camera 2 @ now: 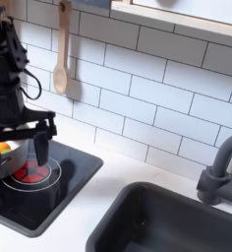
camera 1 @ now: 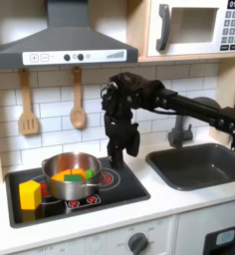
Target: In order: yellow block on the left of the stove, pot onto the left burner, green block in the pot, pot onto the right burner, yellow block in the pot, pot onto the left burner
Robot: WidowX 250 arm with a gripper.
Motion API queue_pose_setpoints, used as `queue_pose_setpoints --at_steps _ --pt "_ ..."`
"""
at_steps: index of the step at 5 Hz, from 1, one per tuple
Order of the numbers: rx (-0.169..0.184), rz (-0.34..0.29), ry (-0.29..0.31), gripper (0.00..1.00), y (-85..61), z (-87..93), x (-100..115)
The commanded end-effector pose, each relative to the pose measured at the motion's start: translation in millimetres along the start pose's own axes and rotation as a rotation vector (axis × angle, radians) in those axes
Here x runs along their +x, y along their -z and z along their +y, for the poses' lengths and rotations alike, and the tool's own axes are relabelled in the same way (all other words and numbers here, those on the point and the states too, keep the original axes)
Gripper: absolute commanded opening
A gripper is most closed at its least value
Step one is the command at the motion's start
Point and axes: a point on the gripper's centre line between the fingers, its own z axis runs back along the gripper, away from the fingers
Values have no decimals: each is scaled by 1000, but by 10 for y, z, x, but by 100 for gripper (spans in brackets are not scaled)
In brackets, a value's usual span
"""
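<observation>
The tool (camera 1: 117,155) is being held just above the stove (camera 1: 129,185), beside the pot (camera 1: 72,171) on the first exterior view's right. In the second exterior view the tool (camera 2: 27,150) is hanging with its fingers (camera 2: 40,151) apart, and nothing is being gripped or touched by them. The pot is sitting on the left burner, and the green block (camera 1: 90,173) is lying inside it next to an orange piece (camera 1: 72,177). The yellow block (camera 1: 30,194) is resting at the stove's left end. The right burner (camera 2: 33,174) is lying under the tool. The stove is being carried by the white desk (camera 1: 189,200).
</observation>
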Motion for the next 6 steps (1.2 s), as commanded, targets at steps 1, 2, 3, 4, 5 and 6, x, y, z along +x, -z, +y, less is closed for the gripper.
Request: queue_pose_setpoints --at_steps 1,2,3,4,5,6 --pt "-2 -16 -37 100 -87 152 104" --pt "3 -25 -55 100 -104 233 149" --pt "10 -26 -66 100 -100 285 204" --pt "15 -29 -93 100 -107 395 309" --pt "9 -32 -117 100 -124 465 401" --pt "12 -46 -139 100 -170 563 489"
